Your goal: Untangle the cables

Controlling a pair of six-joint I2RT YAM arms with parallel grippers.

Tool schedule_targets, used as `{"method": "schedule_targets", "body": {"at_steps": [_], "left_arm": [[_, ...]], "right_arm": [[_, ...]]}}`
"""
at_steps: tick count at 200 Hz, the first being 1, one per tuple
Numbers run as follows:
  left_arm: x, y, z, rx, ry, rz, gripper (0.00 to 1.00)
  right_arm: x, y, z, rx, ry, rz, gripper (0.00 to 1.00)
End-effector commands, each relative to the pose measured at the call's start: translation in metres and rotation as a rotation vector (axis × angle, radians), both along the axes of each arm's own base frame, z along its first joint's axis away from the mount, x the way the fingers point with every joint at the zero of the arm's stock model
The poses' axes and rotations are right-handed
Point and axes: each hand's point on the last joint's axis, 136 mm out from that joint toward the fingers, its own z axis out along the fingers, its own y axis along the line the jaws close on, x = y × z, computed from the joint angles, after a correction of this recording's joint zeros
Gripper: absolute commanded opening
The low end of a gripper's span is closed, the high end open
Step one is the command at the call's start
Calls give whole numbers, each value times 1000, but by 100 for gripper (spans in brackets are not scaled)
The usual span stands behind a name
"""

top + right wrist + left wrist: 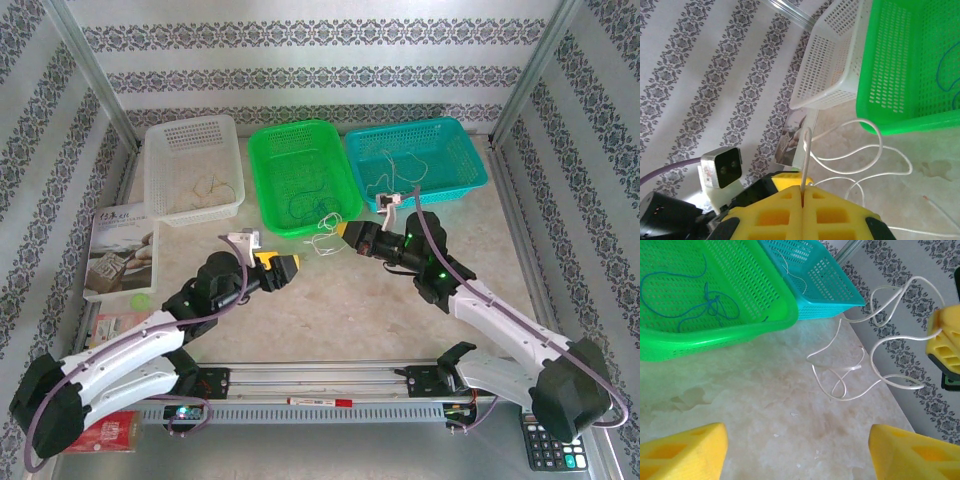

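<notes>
Loops of white cable [852, 369] trail from the clenched right fingers [830, 210]. Left fingers [685, 450], spread empty, may grab several, tightening knots.

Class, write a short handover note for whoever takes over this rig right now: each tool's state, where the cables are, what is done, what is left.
Left tool: open, empty, facing the white cable's loops.
Right tool: shut on the white cable, whose loops trail over the table before the green basket.
Done, it seems: blue cable lies in the green basket, tan cable in the white basket, whitish cable in the teal basket.
Left: pull the white cable's loops apart.
</notes>
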Motion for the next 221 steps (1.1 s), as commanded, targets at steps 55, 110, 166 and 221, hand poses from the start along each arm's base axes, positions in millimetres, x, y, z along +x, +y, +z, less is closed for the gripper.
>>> {"method": "schedule_targets", "body": {"at_steps": [55, 110, 166, 221], "left_arm": [[15, -20, 30, 40, -114, -75, 57], [19, -18, 25, 94, -125, -63, 67], [25, -22, 38, -92, -66, -12, 73], [31, -10, 45, -478, 183, 114, 71]], "right_arm": [[-5, -2, 12, 36, 7, 19, 0], [-6, -2, 16, 42, 2, 21, 0], [-5, -2, 15, 41, 3, 20, 0], [-3, -4, 13, 20, -21, 13, 0]]}}
